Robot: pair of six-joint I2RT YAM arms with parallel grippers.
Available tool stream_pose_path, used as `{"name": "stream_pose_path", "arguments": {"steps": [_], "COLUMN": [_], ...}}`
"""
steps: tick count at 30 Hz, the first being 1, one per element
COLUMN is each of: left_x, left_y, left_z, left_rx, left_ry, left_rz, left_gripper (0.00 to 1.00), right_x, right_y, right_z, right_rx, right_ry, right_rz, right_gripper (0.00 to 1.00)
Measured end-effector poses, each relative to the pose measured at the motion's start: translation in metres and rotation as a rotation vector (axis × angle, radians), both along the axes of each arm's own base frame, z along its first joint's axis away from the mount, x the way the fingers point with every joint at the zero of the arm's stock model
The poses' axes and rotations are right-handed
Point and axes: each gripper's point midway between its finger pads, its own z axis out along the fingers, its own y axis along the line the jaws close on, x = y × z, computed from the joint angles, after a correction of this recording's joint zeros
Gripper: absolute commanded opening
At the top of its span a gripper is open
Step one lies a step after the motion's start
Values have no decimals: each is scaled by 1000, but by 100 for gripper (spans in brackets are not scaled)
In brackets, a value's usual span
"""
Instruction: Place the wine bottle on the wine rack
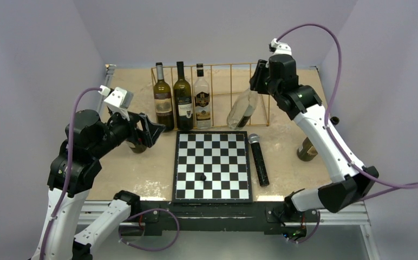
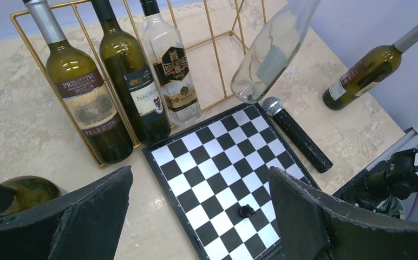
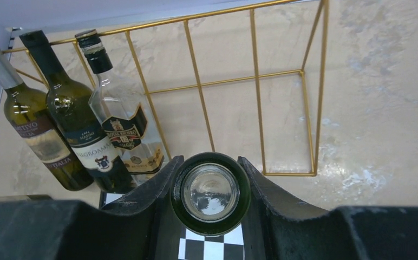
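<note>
My right gripper (image 1: 261, 76) is shut on the neck of a clear wine bottle (image 1: 243, 108). It holds the bottle tilted in the air, with the base over the front rail of the gold wire wine rack (image 1: 234, 67), near its right end. The right wrist view looks down on the bottle's mouth (image 3: 210, 193) between my fingers, with the rack (image 3: 255, 86) beyond. Three bottles (image 1: 183, 97) stand in the rack's left part. My left gripper (image 1: 147, 130) is open and empty, left of the chessboard. The left wrist view shows the clear bottle (image 2: 272, 51) and the rack (image 2: 217, 54).
A chessboard (image 1: 212, 165) with one black piece (image 1: 202, 177) lies in front of the rack. A black microphone (image 1: 259, 160) lies to its right. A green bottle (image 1: 307, 149) stands at the right behind my right arm. A dark bottle (image 1: 136, 145) stands beside my left gripper.
</note>
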Motion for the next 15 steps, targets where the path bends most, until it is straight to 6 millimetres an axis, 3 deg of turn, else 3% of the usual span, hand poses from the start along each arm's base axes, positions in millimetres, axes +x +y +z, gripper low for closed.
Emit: {"name": "stream_pose_path", "arguments": {"steps": [5, 15], "left_x": [-2, -5], "left_y": [0, 0], "left_z": [-1, 1], "left_rx": [-2, -10], "left_ry": [7, 3], "left_rz": [-3, -3], "left_gripper": [99, 99], "right_x": [18, 44], "right_y": [30, 75], "right_z": [-22, -36], "right_rx": [-3, -20], "right_ry": [69, 99], "right_rz": [50, 110], "right_gripper": [0, 0]}}
